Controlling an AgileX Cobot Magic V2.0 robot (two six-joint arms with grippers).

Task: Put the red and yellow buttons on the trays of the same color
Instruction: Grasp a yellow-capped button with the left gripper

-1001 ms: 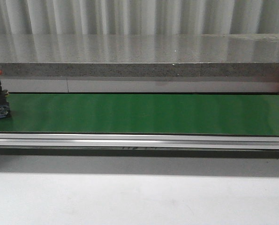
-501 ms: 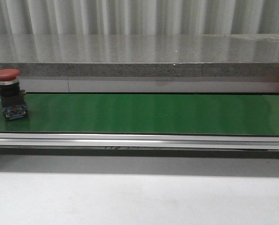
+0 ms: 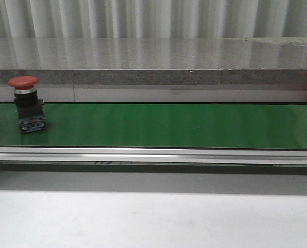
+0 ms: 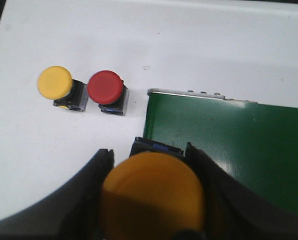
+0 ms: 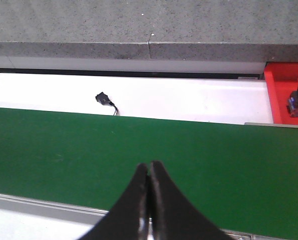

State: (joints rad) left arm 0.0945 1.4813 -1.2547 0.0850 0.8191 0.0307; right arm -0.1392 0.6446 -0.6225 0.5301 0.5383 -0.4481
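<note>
Here, red button upright at the green conveyor belt's left end, long axis vertical, red cap upward, left gripper clamped on a yellow button, right gripper over the belt, fingers pressed together, empty, red tray at right.

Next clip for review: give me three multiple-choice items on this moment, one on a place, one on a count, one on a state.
1. Where on the belt is the red button, seen from the front?
A. left end B. middle C. right end

2. How many loose buttons stand on the white surface beside the belt in the left wrist view?
A. one B. two C. four

3. What state is the right tool in?
A. shut on a button B. wide open C. shut, empty

Key: 1 A, it stands near the left edge; 2 B, one yellow button and one red one; 3 C, its fingers meet over bare belt.
</note>
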